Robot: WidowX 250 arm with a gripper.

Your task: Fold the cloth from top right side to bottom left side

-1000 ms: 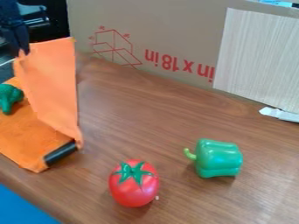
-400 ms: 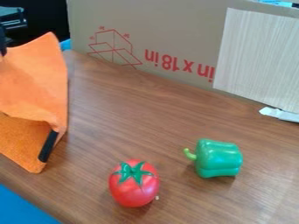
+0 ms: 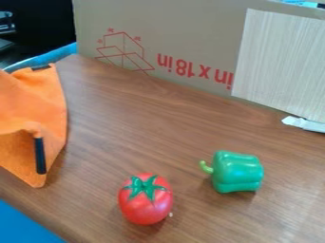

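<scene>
At the left edge lies the orange cloth point(image 3: 49, 104), its upper part drawn over to the left and a raised fold running across its middle. A black strip shows near its lower corner and a dark tag at its top corner. A dark piece of background equipment point(image 3: 6, 23) is at the upper left edge, above the cloth and apart from the cloth's visible top corner.
A red tomato point(image 3: 145, 204) stands on the wooden table point(image 3: 171, 142) near the front, with a green pepper point(image 3: 236, 172) to its right. Behind stands a cardboard box point(image 3: 184, 33) with a pale panel point(image 3: 279, 61). Something blue point(image 3: 22, 225) is at the lower left.
The gripper has moved left, past the view's edge. The cloth's raised part has swung left and lower, covering where the green broccoli showed. Its black strip has turned more upright.
</scene>
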